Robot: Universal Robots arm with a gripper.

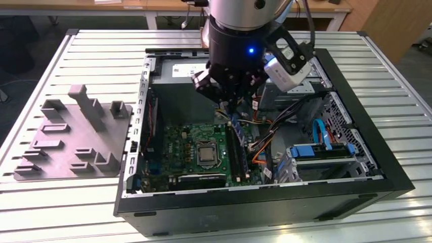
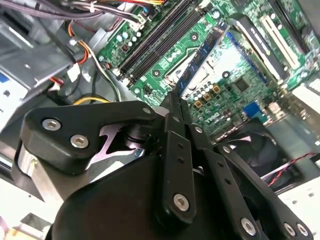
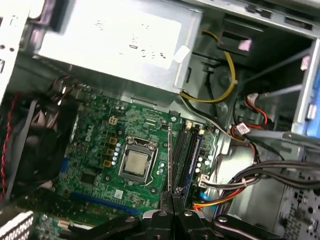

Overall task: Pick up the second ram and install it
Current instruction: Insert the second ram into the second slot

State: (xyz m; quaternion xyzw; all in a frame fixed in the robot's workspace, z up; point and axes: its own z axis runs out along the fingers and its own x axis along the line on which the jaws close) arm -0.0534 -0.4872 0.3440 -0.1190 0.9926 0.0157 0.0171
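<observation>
Here, a single robot arm reaches down into an open black computer case lying on its side on a slatted metal table. The gripper hangs inside the case, above the green motherboard. In both wrist views its two black fingers are drawn together, pinching a thin ram stick by one end. The stick stands on edge and points away from the fingertips, toward the board. In the first wrist view it appears as a narrow dark line running parallel to the memory slots, between them and the square silver processor socket. Whether its lower edge touches the board or a slot cannot be told. A silver power supply box sits past the board, with bundled cables beside the slots. In the exterior view, a grey moulded fixture rests on the table to the exterior view's left of the case.
</observation>
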